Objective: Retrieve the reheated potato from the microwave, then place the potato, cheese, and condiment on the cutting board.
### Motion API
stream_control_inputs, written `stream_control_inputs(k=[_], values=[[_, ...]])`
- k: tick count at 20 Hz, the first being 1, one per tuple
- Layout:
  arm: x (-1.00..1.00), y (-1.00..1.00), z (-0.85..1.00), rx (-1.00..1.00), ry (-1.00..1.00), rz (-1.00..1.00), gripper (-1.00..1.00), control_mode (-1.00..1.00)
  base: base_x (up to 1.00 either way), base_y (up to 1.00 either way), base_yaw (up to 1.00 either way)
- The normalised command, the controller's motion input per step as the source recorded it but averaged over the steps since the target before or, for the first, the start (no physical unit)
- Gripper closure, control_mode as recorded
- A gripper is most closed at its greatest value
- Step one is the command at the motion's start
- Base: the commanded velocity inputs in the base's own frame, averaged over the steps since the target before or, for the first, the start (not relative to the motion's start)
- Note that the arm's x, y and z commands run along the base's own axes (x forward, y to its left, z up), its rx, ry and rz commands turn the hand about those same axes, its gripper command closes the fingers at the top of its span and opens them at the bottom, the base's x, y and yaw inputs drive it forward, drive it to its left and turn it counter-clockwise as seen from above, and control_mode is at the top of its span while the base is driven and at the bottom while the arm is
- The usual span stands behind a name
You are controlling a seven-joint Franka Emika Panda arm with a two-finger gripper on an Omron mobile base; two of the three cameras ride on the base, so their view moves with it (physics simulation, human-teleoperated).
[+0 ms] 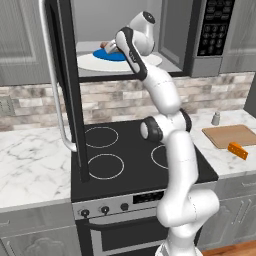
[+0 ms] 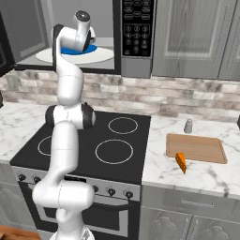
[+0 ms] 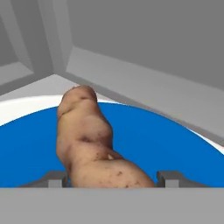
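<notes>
We see our jaws straddling the potato (image 3: 87, 144) on the blue plate (image 3: 166, 144); grip uncertain, microwave (image 1: 212, 37) wall at twelve o'clock.

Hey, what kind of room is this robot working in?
A home kitchen, rendered rather than real. An open over-range microwave hangs above a black glass-top stove, marble counters flank the stove, and a wooden cutting board lies there with a cheese wedge and a shaker nearby.
</notes>
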Motion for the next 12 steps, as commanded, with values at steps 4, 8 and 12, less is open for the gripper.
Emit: stream_control_inputs(k=[4,8,12], values=[[0.09,0.00,0.00,0.00,0.05,0.00,1.00,-1.00,0.00,0.00,0.00],[-0.02,0.00,0.04,0.00,0.00,0.00,1.00,-1.00,0.00,0.00,0.00],[-0.22,0.00,0.10,0.00,0.00,0.00,1.00,-1.00,0.00,0.00,0.00]])
